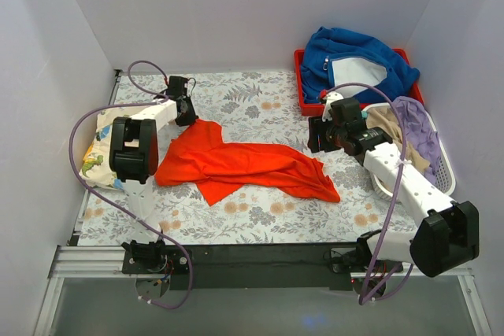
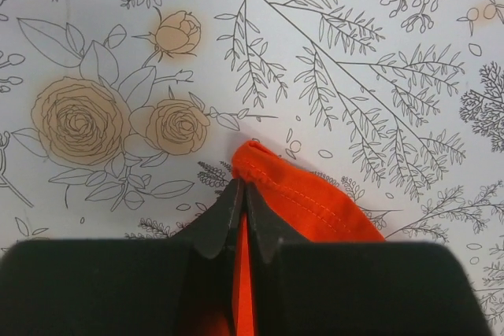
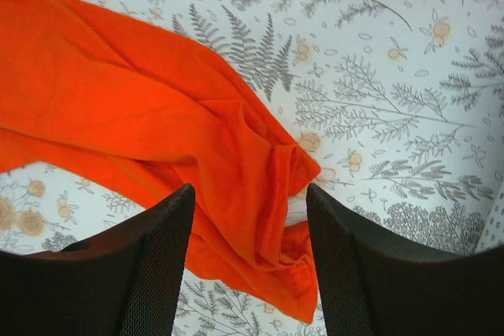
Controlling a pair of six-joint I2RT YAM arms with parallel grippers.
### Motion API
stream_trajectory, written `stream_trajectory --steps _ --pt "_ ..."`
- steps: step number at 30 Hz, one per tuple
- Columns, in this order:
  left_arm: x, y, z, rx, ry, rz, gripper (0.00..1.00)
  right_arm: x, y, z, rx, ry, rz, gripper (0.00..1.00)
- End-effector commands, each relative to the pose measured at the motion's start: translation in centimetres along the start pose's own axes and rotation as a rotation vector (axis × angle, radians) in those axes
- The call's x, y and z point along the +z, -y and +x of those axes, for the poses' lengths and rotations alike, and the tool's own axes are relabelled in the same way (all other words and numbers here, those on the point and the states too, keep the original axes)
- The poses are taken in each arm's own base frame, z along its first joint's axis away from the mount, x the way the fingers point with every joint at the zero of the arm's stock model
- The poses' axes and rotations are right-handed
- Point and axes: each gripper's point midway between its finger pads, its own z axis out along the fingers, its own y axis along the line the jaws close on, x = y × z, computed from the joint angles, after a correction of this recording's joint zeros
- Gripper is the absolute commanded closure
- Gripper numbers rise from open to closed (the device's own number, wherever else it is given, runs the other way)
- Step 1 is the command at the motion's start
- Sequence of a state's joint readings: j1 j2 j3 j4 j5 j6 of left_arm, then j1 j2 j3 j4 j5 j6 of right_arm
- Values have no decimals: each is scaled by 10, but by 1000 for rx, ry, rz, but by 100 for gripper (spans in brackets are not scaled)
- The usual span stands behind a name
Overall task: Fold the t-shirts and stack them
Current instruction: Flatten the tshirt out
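The orange-red t-shirt (image 1: 236,164) lies crumpled across the middle of the floral table. My left gripper (image 1: 189,117) is at its far left corner. In the left wrist view that gripper (image 2: 242,188) is shut on the shirt's stitched hem (image 2: 303,192), with orange cloth showing between the fingers. My right gripper (image 1: 316,136) hovers open over the shirt's right end. In the right wrist view it (image 3: 250,193) frames the bunched orange cloth (image 3: 157,116) without touching it. The cream dinosaur-print t-shirt (image 1: 93,155) lies at the left edge, partly hidden under my left arm.
A red bin (image 1: 300,84) at the back right holds a thick blue garment (image 1: 354,60). A white basket (image 1: 445,164) with purple and tan clothes stands beside my right arm. White walls close in the table on three sides.
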State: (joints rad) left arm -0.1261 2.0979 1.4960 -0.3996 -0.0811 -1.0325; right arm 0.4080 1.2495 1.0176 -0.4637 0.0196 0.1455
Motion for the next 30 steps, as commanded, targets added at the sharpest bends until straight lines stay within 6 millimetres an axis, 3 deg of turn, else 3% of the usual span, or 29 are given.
stream_trajectory --steps 1,4,6,9,13,18,25,30 --pt "-10 13 -3 2 -29 60 100 9 20 7 53 -9 90 36" --pt "-37 30 -30 -2 29 129 100 21 30 27 84 -62 114 36" --pt "-79 43 -67 0 125 185 100 32 35 36 108 -85 110 36" --pt "-145 58 -105 3 233 255 100 50 30 40 130 -100 32 35" --pt "-211 53 -122 -8 333 286 100 70 24 34 139 -113 -41 33" --pt "-278 30 -121 -26 444 294 100 87 13 30 144 -135 -125 30" --pt "-273 6 -94 -17 422 221 100 102 7 12 137 -89 -177 29" --pt "-243 -7 -78 -31 367 153 100 119 -5 -16 149 -49 -272 27"
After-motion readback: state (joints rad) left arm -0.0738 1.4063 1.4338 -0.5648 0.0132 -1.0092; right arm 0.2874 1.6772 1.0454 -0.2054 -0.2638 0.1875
